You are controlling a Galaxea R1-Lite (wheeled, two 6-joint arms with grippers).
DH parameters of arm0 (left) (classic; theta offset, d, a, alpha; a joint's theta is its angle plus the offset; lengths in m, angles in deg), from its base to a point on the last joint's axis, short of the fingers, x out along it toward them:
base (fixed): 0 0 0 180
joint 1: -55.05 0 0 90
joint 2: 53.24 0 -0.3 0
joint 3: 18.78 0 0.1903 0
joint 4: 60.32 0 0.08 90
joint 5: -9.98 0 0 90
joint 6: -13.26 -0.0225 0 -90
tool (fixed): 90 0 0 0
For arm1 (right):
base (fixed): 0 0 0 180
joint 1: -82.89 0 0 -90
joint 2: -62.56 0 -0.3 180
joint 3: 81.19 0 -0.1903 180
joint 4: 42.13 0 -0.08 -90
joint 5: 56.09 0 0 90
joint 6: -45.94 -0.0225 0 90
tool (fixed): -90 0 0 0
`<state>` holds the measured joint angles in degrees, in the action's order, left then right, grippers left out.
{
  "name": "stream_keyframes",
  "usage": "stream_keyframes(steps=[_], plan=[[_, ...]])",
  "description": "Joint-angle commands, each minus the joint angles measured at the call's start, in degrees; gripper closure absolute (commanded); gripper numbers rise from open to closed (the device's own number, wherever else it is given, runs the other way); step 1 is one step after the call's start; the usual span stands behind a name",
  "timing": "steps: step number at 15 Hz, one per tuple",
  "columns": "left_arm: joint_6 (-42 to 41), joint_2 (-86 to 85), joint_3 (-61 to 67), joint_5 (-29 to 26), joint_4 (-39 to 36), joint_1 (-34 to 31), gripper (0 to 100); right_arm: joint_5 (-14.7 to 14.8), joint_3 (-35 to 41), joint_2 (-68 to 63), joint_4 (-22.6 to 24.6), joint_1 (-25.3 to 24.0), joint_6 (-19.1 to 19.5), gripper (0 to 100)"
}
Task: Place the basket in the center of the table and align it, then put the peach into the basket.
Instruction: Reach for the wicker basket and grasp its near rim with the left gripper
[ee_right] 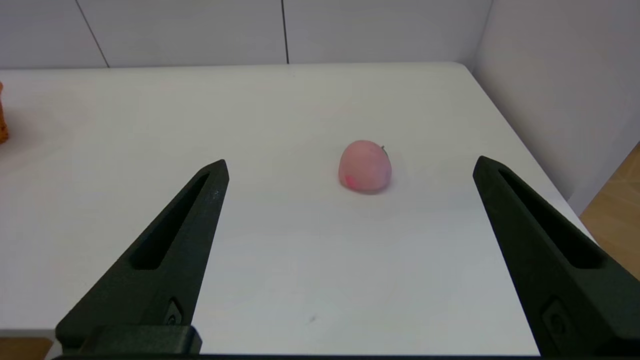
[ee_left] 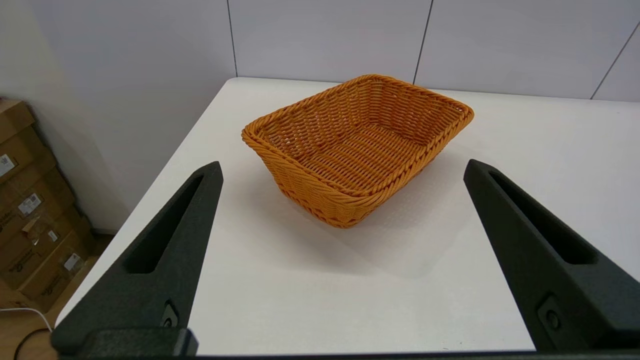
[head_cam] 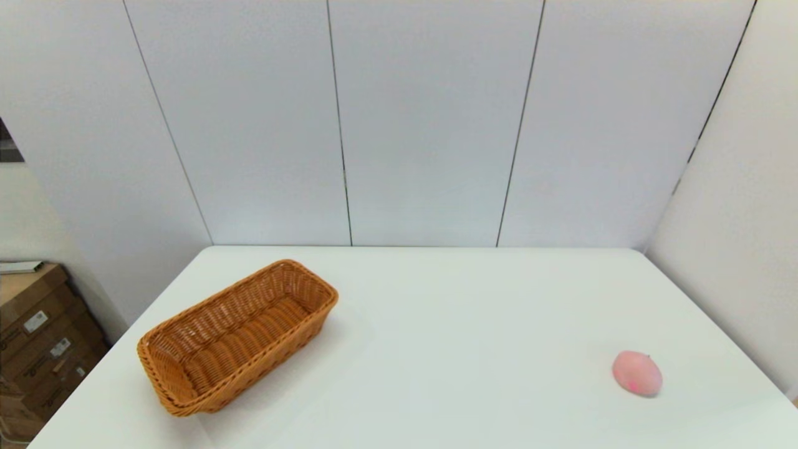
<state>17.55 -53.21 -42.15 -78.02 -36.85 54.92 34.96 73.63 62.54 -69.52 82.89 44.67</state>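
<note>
The basket (head_cam: pixel 237 337) is sitting on the left part of the table (head_cam: pixel 449 324), at about nine o'clock from the table's middle in the head view, and it is lying askew, its long axis running from about seven o'clock toward one o'clock. It is standing upright on its flat bottom with nothing inside it. The peach (head_cam: pixel 636 373) is resting on the bare tabletop at roughly four o'clock from the middle, near the right edge and well apart from the basket. Neither arm is showing in the head view. The left gripper (ee_left: pixel 342 170) is hovering over the near left edge of the table with its black fingers (ee_left: pixel 165 240) spread wide and holding nothing; the basket (ee_left: pixel 357 145) is lying beyond the fingertips, at twelve o'clock from the gripper, untouched. The right gripper (ee_right: pixel 350 167) is likewise hanging with its fingers (ee_right: pixel 540 240) wide apart and gripping nothing, and the peach (ee_right: pixel 365 166) is sitting just ahead between the two fingertips' lines, clear of both. Cardboard boxes (head_cam: pixel 37 337) are standing on the floor beside the table's left side.
</note>
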Motion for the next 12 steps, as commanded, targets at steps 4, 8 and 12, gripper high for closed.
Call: stream_keyframes(steps=[4, 8, 12], plan=[[0.0, -0.1, 0.0, 0.1, 0.0, 0.0, 0, 0.0, 0.8, 0.1, 2.2, 0.0, -0.1, 0], [0.2, -0.1, 0.0, 0.1, 0.0, 0.0, 0, 0.0, 0.8, 0.1, 2.1, 0.0, -0.1, 0], [0.3, -0.1, 0.0, 0.1, 0.0, 0.0, 0, 0.0, 0.8, 0.1, 2.2, 0.0, -0.1, 0]])
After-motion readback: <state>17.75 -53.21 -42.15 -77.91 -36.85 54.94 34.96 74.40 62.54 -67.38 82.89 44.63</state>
